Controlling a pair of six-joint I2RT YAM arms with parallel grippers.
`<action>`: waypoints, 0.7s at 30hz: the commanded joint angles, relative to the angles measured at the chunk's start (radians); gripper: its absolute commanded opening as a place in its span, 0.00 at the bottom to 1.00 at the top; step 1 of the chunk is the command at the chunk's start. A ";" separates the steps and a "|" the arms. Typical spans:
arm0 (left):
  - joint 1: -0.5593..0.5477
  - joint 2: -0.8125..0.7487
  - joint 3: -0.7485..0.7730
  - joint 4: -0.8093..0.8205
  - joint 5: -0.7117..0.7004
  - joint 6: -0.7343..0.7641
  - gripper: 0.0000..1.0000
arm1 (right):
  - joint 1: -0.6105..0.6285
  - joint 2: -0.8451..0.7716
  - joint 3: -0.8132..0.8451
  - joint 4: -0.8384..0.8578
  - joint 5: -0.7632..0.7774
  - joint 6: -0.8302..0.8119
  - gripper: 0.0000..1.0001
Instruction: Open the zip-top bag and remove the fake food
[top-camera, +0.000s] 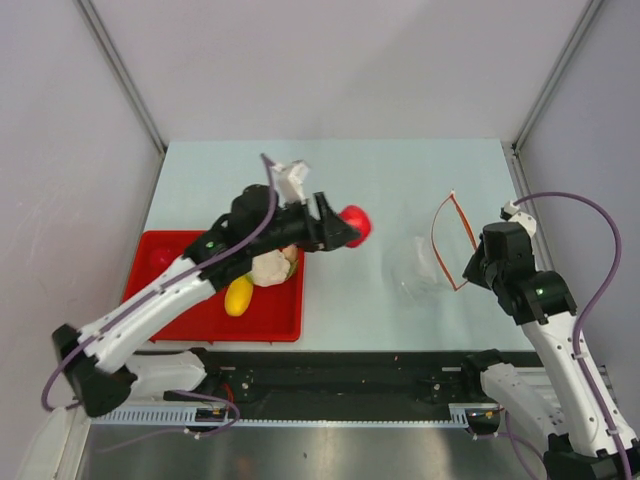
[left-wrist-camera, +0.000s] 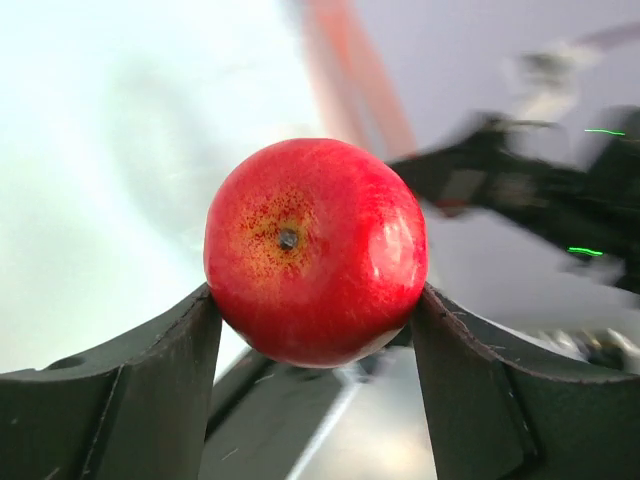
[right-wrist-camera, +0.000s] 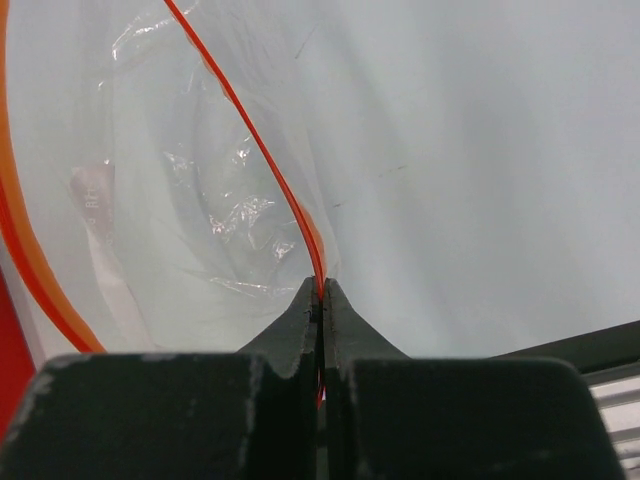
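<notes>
While the left tool (top-camera: 347, 229) (left-wrist-camera: 315, 300) clamps a glossy red plastic toy apple (top-camera: 357, 224) (left-wrist-camera: 315, 250), its jaws stand wide, one finger on each side of the apple. Apple pos.: just right of the far right corner of the flat red plastic tray (top-camera: 270, 325), over the pale table (top-camera: 400, 180).

Right tool (top-camera: 470, 270) (right-wrist-camera: 320, 300): jaws fully closed, pinching the thin red zip strip (top-camera: 455, 240) (right-wrist-camera: 260, 150) of the small clear crinkly plastic zip-top bag (top-camera: 425, 265) (right-wrist-camera: 200, 200). Bag pos.: well right of the tray, held up over the table. The strip forms an open loop, so the mouth is open. The bag body lies on the tray side of the right tool.

Inside the tray, right half:
- yellow oval plastic toy (top-camera: 238, 295), near the middle
- whitish-beige lumpy plastic toy (top-camera: 270, 268), just beside the yellow oval on its far right side and partly under the left arm

Left wrist view: background is blurred, so apple height above the table can't be told.
</notes>
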 joint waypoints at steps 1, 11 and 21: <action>0.072 -0.200 -0.185 -0.324 -0.314 0.050 0.00 | -0.026 0.005 0.034 0.074 0.030 -0.058 0.00; 0.102 -0.342 -0.479 -0.496 -0.497 -0.115 0.00 | -0.067 0.044 0.114 0.106 0.036 -0.087 0.00; 0.106 -0.182 -0.531 -0.463 -0.497 -0.112 0.23 | -0.070 0.102 0.246 0.072 0.215 -0.221 0.00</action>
